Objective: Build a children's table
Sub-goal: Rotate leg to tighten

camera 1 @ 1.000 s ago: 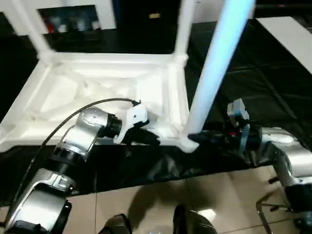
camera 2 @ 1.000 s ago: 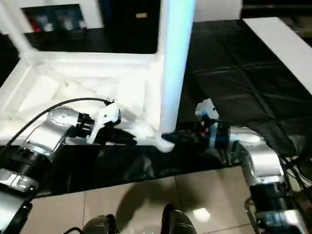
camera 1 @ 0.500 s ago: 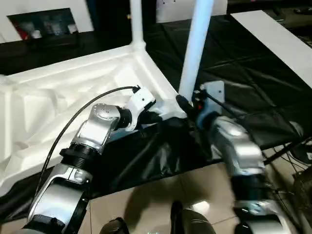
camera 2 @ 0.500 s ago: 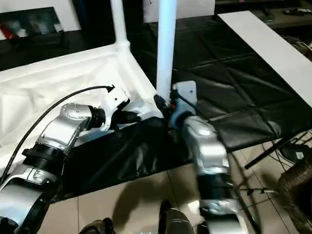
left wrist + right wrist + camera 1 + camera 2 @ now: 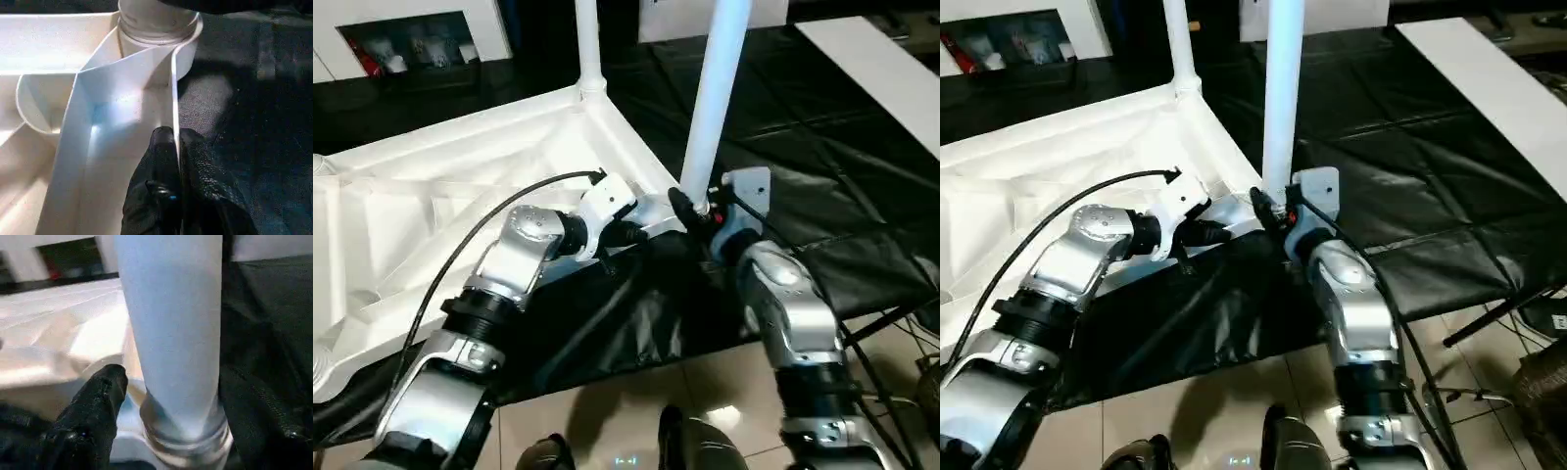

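Upturned table top (image 5: 460, 196) lies on the black sheet; the near-corner leg (image 5: 713, 98) stands upright between the right gripper (image 5: 161, 401) fingers, spread loosely around its base. Left gripper (image 5: 173, 147) pinches the rim wall beside it.

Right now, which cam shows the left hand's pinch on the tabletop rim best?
Left wrist view: the left hand is shut on the thin rim wall, one finger on each side, near the leg socket. The head views show that hand from the side at the tabletop edge, contact hidden.
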